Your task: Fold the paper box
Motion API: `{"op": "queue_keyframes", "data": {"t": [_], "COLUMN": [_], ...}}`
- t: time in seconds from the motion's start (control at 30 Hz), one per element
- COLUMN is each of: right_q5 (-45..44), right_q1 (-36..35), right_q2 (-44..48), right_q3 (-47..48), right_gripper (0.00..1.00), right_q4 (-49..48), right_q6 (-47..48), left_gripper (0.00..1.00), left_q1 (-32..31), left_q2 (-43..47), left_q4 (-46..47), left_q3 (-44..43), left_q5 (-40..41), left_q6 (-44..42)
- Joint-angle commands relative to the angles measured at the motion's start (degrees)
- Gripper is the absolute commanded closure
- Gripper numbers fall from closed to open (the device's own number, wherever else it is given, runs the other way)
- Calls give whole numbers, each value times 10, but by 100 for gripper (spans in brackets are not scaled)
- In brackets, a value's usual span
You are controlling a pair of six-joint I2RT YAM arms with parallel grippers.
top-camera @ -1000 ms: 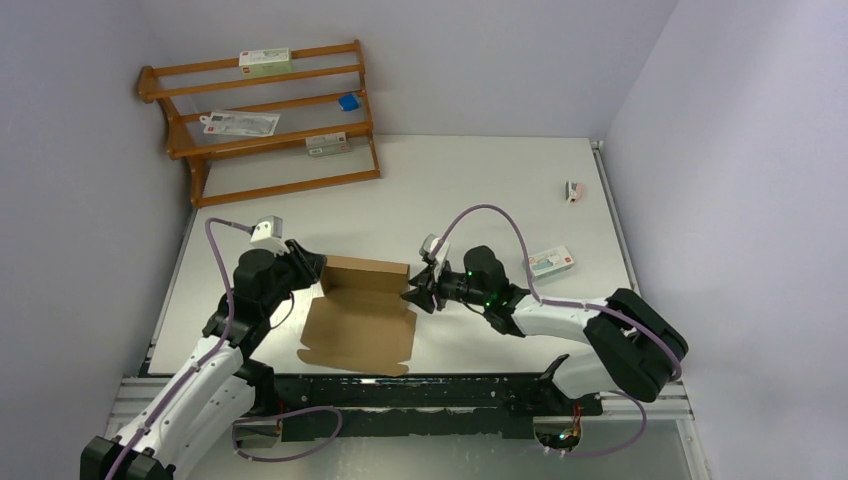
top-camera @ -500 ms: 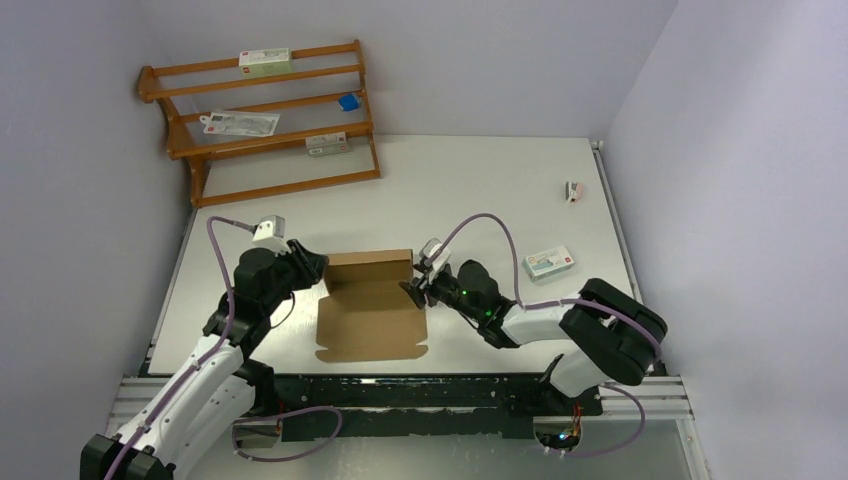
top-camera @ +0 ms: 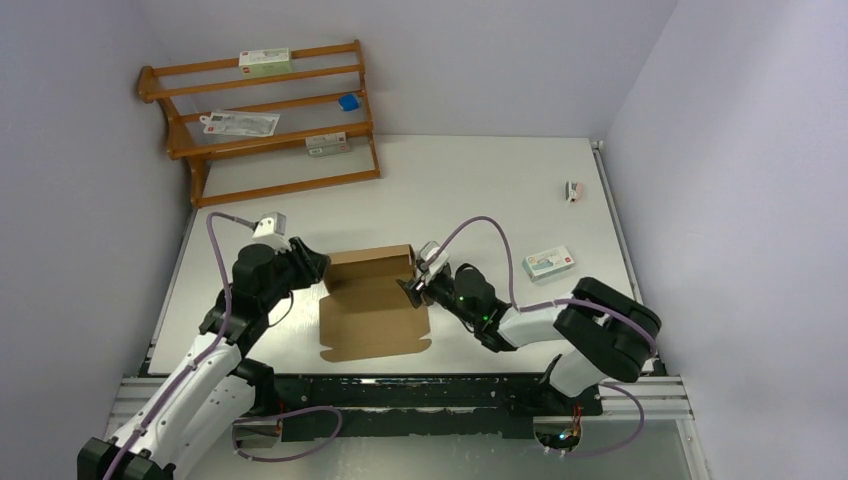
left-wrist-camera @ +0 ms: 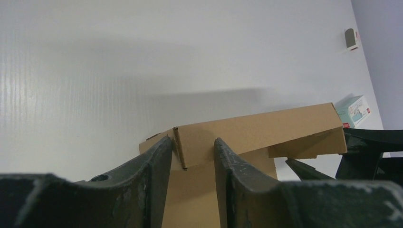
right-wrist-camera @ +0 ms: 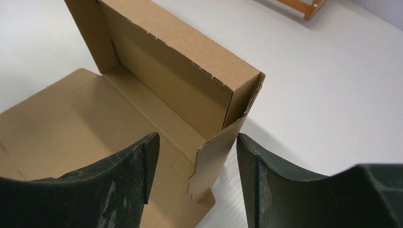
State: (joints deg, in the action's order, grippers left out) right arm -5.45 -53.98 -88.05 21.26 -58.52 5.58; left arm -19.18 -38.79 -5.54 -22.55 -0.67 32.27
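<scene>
Though partly unseen (bottom), paper box point(right-wrist-camera: 71, 123)

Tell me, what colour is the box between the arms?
The box is plain brown, unprinted; clearest in the right wrist view.

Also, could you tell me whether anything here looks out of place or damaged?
Nothing looks spilled or damaged. The paper box is only half formed: its far wall stands up, the near panel lies flat, and the right side flap stands loose at the corner. One white carton lies on the table, off the rack.
</scene>
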Motion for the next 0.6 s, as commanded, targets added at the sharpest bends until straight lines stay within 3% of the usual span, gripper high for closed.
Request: {"op": "queue_keyframes", "data": {"t": [0.0, 0.3, 0.57], "right_q5": [6, 27, 52], "right_q1": [-6, 17, 80], "right_q2": [59, 175, 292], "right_q3": [10, 28, 19], "right_gripper": [33, 20, 21], "right_q4": [31, 183, 260], "right_q6": [0, -5, -49], "left_gripper": [54, 32, 28], "left_q1": [-2, -2, -4], "left_q2": [12, -38, -152], "left_q4": [-48, -103, -113], "left_q3": [-52, -172, -250], "left_q5": [5, 32, -75], "left_q6": [-7, -40, -84]}}
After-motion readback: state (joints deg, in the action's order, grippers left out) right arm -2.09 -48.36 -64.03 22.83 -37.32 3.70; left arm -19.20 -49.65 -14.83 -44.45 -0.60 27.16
